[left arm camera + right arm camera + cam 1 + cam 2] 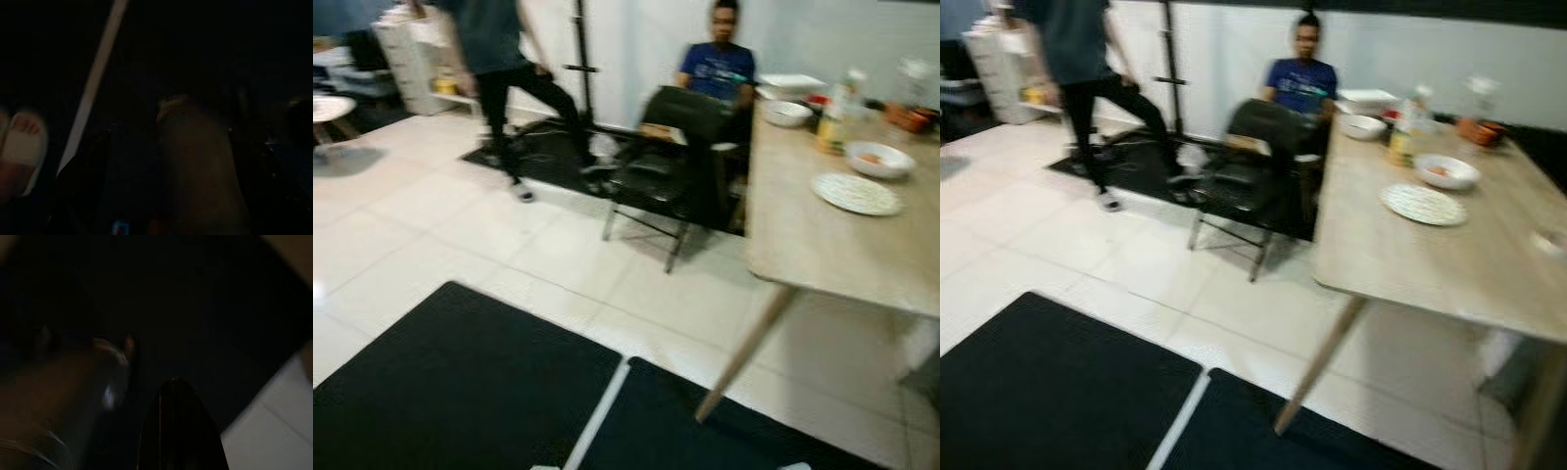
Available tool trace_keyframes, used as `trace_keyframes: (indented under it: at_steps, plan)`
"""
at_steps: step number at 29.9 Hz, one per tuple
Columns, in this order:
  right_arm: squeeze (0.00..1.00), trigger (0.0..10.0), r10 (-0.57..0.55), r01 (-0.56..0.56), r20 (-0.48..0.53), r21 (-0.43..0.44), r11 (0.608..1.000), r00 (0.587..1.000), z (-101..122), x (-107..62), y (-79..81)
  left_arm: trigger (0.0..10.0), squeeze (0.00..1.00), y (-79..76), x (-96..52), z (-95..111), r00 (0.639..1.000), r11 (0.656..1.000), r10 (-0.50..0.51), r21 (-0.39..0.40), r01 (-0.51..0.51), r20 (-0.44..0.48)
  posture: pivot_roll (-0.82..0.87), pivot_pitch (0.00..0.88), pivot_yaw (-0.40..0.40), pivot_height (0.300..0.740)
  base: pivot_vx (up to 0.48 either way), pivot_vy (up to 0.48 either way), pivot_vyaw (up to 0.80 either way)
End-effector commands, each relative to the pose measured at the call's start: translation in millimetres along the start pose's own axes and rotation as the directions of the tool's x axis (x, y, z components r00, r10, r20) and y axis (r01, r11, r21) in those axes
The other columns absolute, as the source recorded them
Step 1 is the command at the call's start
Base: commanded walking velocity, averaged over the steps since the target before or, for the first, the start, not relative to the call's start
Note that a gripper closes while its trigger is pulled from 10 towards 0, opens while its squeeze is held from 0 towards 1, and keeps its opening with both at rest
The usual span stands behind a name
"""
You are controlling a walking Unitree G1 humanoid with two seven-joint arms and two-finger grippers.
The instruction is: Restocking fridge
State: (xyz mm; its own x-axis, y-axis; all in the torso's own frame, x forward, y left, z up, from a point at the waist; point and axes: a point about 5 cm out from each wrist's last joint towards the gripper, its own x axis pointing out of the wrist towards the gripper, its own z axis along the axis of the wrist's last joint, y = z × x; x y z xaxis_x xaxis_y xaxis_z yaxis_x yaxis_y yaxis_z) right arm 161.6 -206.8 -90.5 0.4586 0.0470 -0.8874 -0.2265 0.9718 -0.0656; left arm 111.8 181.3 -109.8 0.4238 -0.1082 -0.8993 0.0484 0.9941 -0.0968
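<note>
While blurred, table (pixel 1400 264) — dishes indistinct; wrists dark.

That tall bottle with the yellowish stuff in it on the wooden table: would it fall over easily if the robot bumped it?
Probably. The tall slim bottle stands upright on a narrow base, so a sideways nudge high up could tip it. It looks partly filled with yellowish liquid, which may steady it a little. The white bowl and the patterned plate sit close by, so a fall might hit them.
</note>
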Motion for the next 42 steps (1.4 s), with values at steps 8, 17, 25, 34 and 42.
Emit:
trace_keyframes:
  at_steps: [8, 17, 25, 34, 42]
  plan:
    - [0.00, 10.0, 0.013, -0.013, -0.025, 0.002, 1.000, 1.000, -7.9, -1.9, -3.5, 10.0, 0.00, -1.2, 1.6, 7.3, 1.000, 0.999, -0.009, 0.038, 0.008, 0.005, -0.08, 0.000, 0.018, 0.740, 0.266, 0.000, 0.60]
    - [0.00, 10.0, -0.030, 0.029, -0.039, -0.013, 0.999, 0.999, -7.1, -2.5, -9.5, 10.0, 0.00, 0.5, 1.7, 10.4, 1.000, 0.999, -0.009, 0.054, 0.008, 0.008, -0.09, 0.000, 0.019, 0.740, 0.267, 0.000, 0.05]
    - [0.00, 10.0, -0.028, 0.028, -0.060, -0.007, 1.000, 0.998, -9.0, -2.8, -10.6, 10.0, 0.00, 0.0, 1.8, 10.3, 1.000, 0.998, -0.011, 0.056, 0.010, 0.008, -0.09, 0.000, 0.019, 0.740, 0.267, 0.000, -0.67]
    - [0.00, 10.0, -0.029, 0.030, -0.048, 0.011, 0.999, 0.998, -9.3, -2.0, -6.4, 10.0, 0.00, -1.5, 1.6, 6.7, 1.000, 0.999, -0.014, 0.051, 0.014, 0.001, -0.08, 0.000, 0.024, 0.740, 0.267, 0.000, -0.51]
    - [0.00, 10.0, -0.023, 0.025, -0.045, 0.029, 0.999, 0.999, -8.7, -1.0, -2.1, 10.0, 0.00, -1.1, 1.6, 7.5, 1.000, 0.999, -0.009, 0.037, 0.009, 0.007, -0.08, 0.000, 0.019, 0.740, 0.267, 0.000, 0.00]
